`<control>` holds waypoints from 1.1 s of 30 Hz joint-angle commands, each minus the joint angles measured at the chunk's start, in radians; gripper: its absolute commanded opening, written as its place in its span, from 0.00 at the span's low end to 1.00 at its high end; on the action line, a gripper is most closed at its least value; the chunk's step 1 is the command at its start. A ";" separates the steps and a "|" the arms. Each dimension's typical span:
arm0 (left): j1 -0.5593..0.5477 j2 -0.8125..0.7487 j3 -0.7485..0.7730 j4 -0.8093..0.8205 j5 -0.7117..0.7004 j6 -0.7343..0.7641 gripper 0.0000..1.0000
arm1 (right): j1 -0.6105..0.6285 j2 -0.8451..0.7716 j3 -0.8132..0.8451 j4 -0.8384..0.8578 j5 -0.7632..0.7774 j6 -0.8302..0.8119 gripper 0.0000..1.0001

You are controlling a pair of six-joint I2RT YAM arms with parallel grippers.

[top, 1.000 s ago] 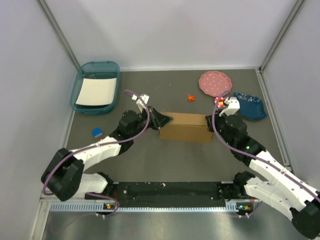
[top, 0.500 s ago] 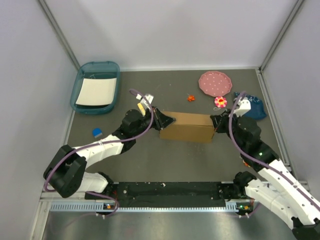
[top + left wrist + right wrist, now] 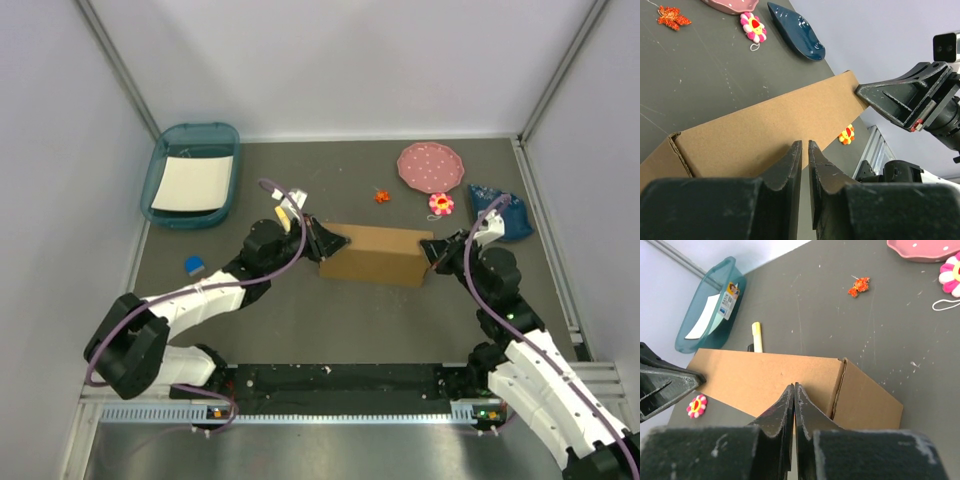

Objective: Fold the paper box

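The left arm [image 3: 200, 295] is reaching from its base at 7 o'clock toward the middle of the counter, the left tool [image 3: 343, 240] pointing to 3 o'clock, jaws standing a thin slit apart. The right arm [image 3: 520, 335] is stretching up from 5 o'clock, the right tool [image 3: 428, 247] pointing to 9 o'clock, jaws pressing fully together

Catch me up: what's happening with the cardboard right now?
The paper box lies mid-table and looks folded into a closed rectangular shape. The left hand sits at its left end, fingers barely apart with nothing seen between them. The right hand is shut, its tips at the right end. Neither visibly grips the box.
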 commanded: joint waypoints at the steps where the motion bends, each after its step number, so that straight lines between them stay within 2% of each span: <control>1: 0.003 -0.033 -0.023 -0.114 -0.059 0.063 0.17 | -0.002 -0.013 0.089 -0.109 -0.015 -0.039 0.00; 3: 0.005 -0.055 -0.009 -0.118 -0.079 0.076 0.17 | -0.004 -0.001 0.129 -0.125 -0.004 -0.063 0.00; 5: 0.005 -0.079 0.002 -0.123 -0.111 0.082 0.22 | -0.002 0.022 0.171 -0.132 0.007 -0.077 0.01; 6: 0.005 -0.105 0.003 -0.123 -0.134 0.082 0.26 | -0.002 0.027 0.183 -0.140 0.013 -0.080 0.06; 7: 0.005 -0.119 0.003 -0.118 -0.187 0.082 0.37 | -0.002 0.030 0.202 -0.143 0.021 -0.083 0.12; 8: 0.006 -0.135 0.005 -0.112 -0.210 0.082 0.42 | -0.002 0.036 0.209 -0.148 0.027 -0.091 0.21; 11: 0.009 -0.185 0.029 -0.132 -0.279 0.099 0.54 | -0.002 0.035 0.229 -0.161 0.045 -0.103 0.37; 17: 0.014 -0.231 0.054 -0.190 -0.350 0.119 0.60 | -0.002 0.045 0.228 -0.215 0.090 -0.117 0.55; 20: 0.016 -0.228 0.057 -0.213 -0.379 0.139 0.61 | -0.002 0.058 0.197 -0.218 0.081 -0.103 0.57; 23: 0.016 -0.181 0.062 -0.247 -0.358 0.165 0.61 | -0.002 0.070 0.160 -0.198 0.051 -0.102 0.54; 25: 0.016 -0.162 0.050 -0.238 -0.326 0.164 0.55 | -0.002 0.075 0.142 -0.198 0.015 -0.102 0.51; 27: 0.014 -0.147 0.022 -0.226 -0.243 0.156 0.48 | -0.001 0.064 0.114 -0.194 -0.005 -0.099 0.47; 28: 0.005 -0.144 0.014 -0.236 -0.238 0.156 0.40 | -0.001 0.044 0.104 -0.195 -0.016 -0.097 0.44; 31: -0.023 -0.155 -0.027 -0.255 -0.238 0.152 0.30 | -0.001 0.006 0.070 -0.204 -0.035 -0.096 0.38; 33: -0.032 -0.199 -0.079 -0.249 -0.253 0.139 0.27 | -0.002 -0.026 0.056 -0.230 -0.041 -0.093 0.37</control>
